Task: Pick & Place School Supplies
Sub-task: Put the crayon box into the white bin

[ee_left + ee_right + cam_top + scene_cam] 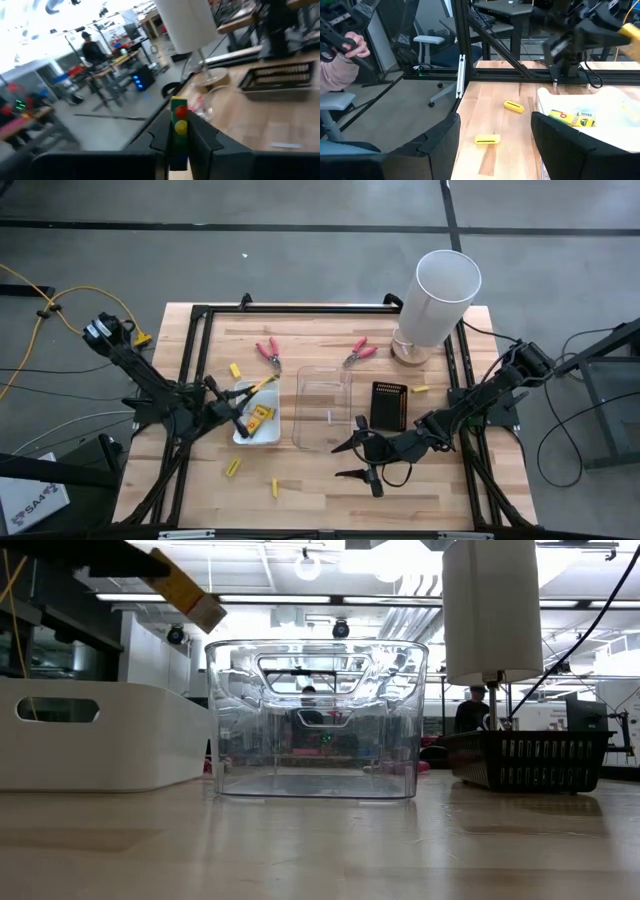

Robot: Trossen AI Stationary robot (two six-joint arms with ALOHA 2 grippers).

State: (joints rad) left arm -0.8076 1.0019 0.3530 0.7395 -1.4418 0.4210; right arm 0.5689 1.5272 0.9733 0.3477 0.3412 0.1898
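At left of centre in the high view, above the white tray [268, 436], I am holding my left pincer [243, 402] clamped across the narrow sides of a light, stiff yellow box [262, 383], while my right pincer [358, 459] is spread apart.

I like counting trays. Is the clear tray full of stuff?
No. In the high view the clear tray holds nothing, while the yellow boxes lie in the white tray beside it.

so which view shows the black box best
The high view: the black box lies flat beside the clear tray, its whole top visible. The low view shows only its dark slotted side; the left wrist view catches it blurred; the right wrist view misses it.
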